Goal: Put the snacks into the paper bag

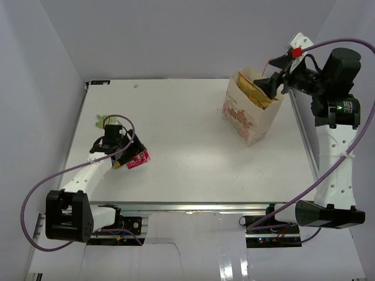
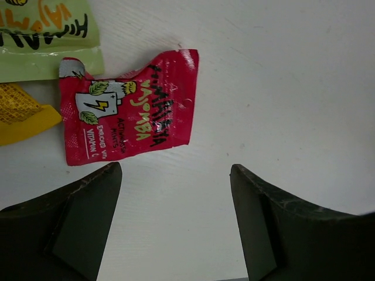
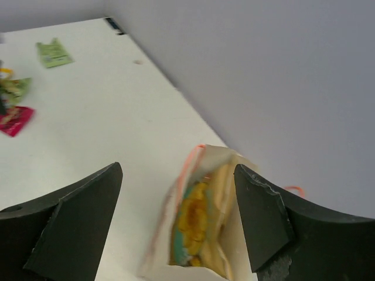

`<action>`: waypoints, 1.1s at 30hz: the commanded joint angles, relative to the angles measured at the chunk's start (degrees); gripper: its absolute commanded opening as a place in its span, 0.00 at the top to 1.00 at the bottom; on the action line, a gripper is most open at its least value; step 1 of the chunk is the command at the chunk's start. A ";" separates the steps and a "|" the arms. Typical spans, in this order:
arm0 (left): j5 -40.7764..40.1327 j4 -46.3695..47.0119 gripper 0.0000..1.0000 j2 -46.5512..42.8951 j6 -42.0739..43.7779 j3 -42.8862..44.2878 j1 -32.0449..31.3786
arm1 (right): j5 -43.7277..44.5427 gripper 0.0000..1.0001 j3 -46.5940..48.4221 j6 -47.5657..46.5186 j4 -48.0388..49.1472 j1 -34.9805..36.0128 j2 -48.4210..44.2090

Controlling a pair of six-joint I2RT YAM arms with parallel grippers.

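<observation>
1. The white desk carries everything, with both arms bolted at its near edge.
2. The paper bag stands upright at the far right of the desk, mouth open.
3. A tan-gold chip bag sits inside the paper bag, its top showing above the rim.
4. The right end effector hangs above the mouth of the paper bag; we see it released, its fingers spread wide with nothing between them.
5. The left end effector is low over the left side of the desk, also released and empty.
6. A pink packet lies flat on the desk just beyond the left fingertips, apart from them.
7. A green packet lies against the pink packet's upper corner.
8. A yellow packet lies just beside the pink one, partly cut off by the edge of the left wrist view.
9. A smaller green packet lies alone farther back on the left.
</observation>
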 commanded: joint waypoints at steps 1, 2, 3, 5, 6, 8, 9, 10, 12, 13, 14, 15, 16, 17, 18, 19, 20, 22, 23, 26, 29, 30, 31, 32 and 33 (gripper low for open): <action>-5.29 -3.81 0.15 5.46 -1.70 3.91 -0.18 | -4.50 0.17 -4.89 -1.60 -2.11 6.13 -0.60; -5.81 -3.99 0.15 6.62 -1.44 5.83 -0.35 | -3.63 0.17 -6.90 -2.31 -2.55 7.71 -0.69; -6.52 -4.17 0.15 7.67 -0.83 6.81 -0.44 | -3.18 0.17 -7.88 -2.58 -3.08 8.51 -0.95; -9.59 -4.69 0.15 10.75 -0.73 9.87 -0.70 | -2.48 0.17 -10.95 -3.19 -3.52 10.26 -1.48; -10.12 -5.04 0.15 11.63 -1.17 10.76 -0.79 | -2.21 0.17 -12.01 -3.11 -3.35 10.71 -1.65; -12.32 -6.27 0.15 15.14 -2.75 14.09 -1.58 | -1.86 0.17 -14.03 -2.76 -2.47 11.59 -2.18; -12.93 -8.10 0.14 16.37 -3.45 15.33 -2.02 | -1.86 0.17 -15.87 -1.89 -2.03 11.77 -2.71; -13.81 -8.99 0.14 17.78 -4.94 16.65 -3.24 | -1.86 0.17 -16.67 -1.70 -1.33 11.94 -2.80; -17.76 -13.28 0.13 22.26 -7.13 20.76 -5.09 | -1.69 0.17 -18.34 -1.35 -0.71 12.38 -3.32; -19.25 -14.96 0.12 23.93 -7.76 22.27 -5.79 | -1.68 0.17 -18.79 -1.18 -0.27 12.47 -3.41; -20.83 -16.37 0.12 25.60 -8.37 23.59 -6.32 | -1.77 0.18 -19.14 -1.17 -0.18 12.56 -3.67; -21.72 -19.52 0.11 28.75 -8.90 26.04 -6.76 | -1.77 0.17 -19.40 -1.09 -0.10 12.56 -3.68; -22.34 -20.59 0.11 30.17 -10.04 27.02 -7.55 | -1.77 0.17 -20.01 -0.91 -0.01 12.56 -3.76; -23.13 -21.82 0.11 31.40 -10.31 27.99 -7.91 | -1.77 0.17 -20.28 -0.74 0.43 12.56 -3.94; -23.83 -23.84 0.11 33.33 -11.10 29.48 -8.35 | -1.77 0.17 -20.55 -0.56 0.61 12.56 -4.03; -24.19 -24.46 0.11 34.04 -11.45 30.10 -8.87 | -1.95 0.17 -21.16 -0.30 0.87 12.56 -4.12; -24.89 -25.08 0.11 34.57 -12.33 30.54 -9.14 | -1.95 0.18 -21.42 -0.21 1.13 12.65 -4.29; -26.21 -26.66 0.11 36.24 -13.12 31.94 -9.75 | -2.21 0.18 -22.30 0.14 1.40 12.65 -4.47; -26.73 -27.97 0.12 36.86 -14.00 32.39 -9.93 | -2.30 0.18 -22.57 0.23 1.75 12.74 -4.64; -28.23 -30.35 0.15 40.11 -14.62 34.23 -10.19 | -2.56 0.18 -23.18 0.58 2.01 12.82 -4.91; -28.23 -30.54 0.20 42.31 -14.53 34.59 -10.28 | -2.91 0.18 -23.36 1.02 2.37 12.82 -5.08; -28.32 -30.54 0.23 42.66 -14.44 34.50 -10.37 | -3.18 0.18 -23.36 1.11 2.37 12.82 -5.17; -28.32 -30.45 0.24 43.01 -14.44 34.33 -10.37 | -3.27 0.18 -23.27 1.11 2.37 12.82 -5.35; -28.41 -30.45 0.29 43.10 -14.36 34.06 -10.37 | -3.44 0.18 -23.27 1.11 2.37 12.82 -5.43; -28.50 -30.36 0.33 43.10 -14.36 33.80 -10.55 | -3.53 0.18 -23.19 1.20 2.37 12.82 -5.44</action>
